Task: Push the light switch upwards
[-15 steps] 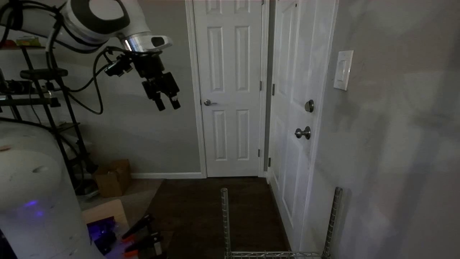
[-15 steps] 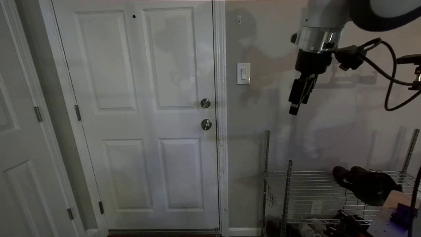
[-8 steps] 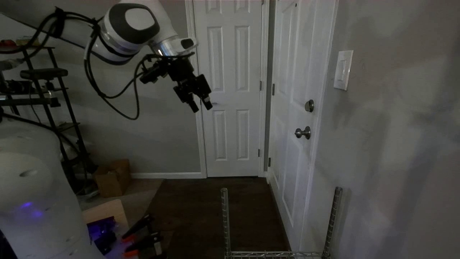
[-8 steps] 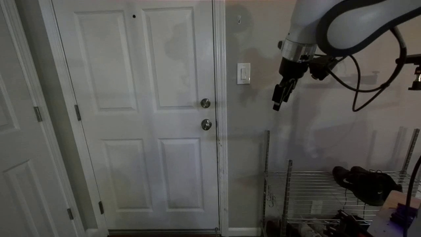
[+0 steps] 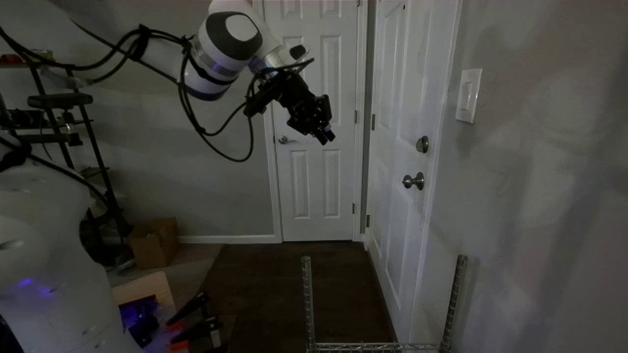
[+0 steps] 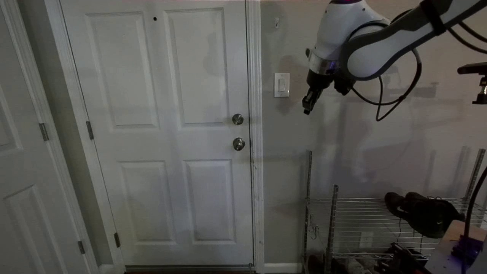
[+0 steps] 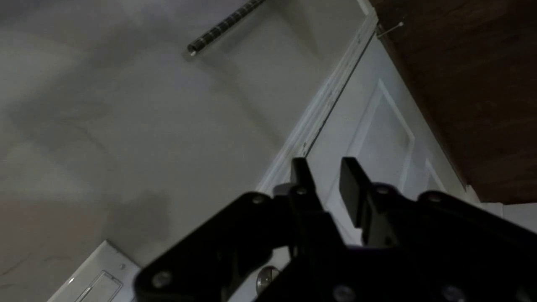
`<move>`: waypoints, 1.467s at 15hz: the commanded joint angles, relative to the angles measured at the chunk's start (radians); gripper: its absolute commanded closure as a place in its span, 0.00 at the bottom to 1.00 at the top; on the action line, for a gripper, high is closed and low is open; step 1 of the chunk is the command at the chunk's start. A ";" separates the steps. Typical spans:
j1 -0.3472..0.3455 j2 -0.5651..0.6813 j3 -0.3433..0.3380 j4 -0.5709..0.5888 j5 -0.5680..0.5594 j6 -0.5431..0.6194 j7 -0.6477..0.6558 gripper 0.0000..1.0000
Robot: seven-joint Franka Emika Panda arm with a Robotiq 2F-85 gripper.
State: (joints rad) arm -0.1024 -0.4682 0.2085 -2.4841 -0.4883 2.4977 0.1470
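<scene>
White rectangular light switch (image 5: 469,96) on grey wall (image 6: 283,137), beside white panelled door (image 6: 160,140); setting unclear. Rocker (image 6: 282,85) likely light, slick: press upper half. Black two-fingered hand (image 7: 324,162) apart, slightly spread.

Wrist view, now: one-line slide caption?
Parted black fingers in the foreground, a white panelled door beyond, and a white rectangular light switch partly in frame at lower left.

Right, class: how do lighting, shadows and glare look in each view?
Both exterior views: dim, soft shadows blotching the grey wall; in an exterior view, violet glints on the arm's lower link; wrist view: dim, the gripper almost a black silhouette, the light switch paler.
</scene>
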 commanded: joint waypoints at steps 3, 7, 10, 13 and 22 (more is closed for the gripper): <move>-0.105 0.139 0.036 0.144 -0.275 0.064 0.160 1.00; -0.081 0.247 -0.004 0.263 -0.430 0.027 0.232 0.97; -0.050 0.329 -0.041 0.354 -0.480 0.012 0.225 0.98; -0.017 0.393 -0.084 0.442 -0.504 0.005 0.209 0.97; 0.053 0.536 -0.173 0.681 -0.487 -0.076 0.158 0.98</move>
State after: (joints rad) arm -0.0743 0.0148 0.0644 -1.8832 -0.9630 2.4556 0.3392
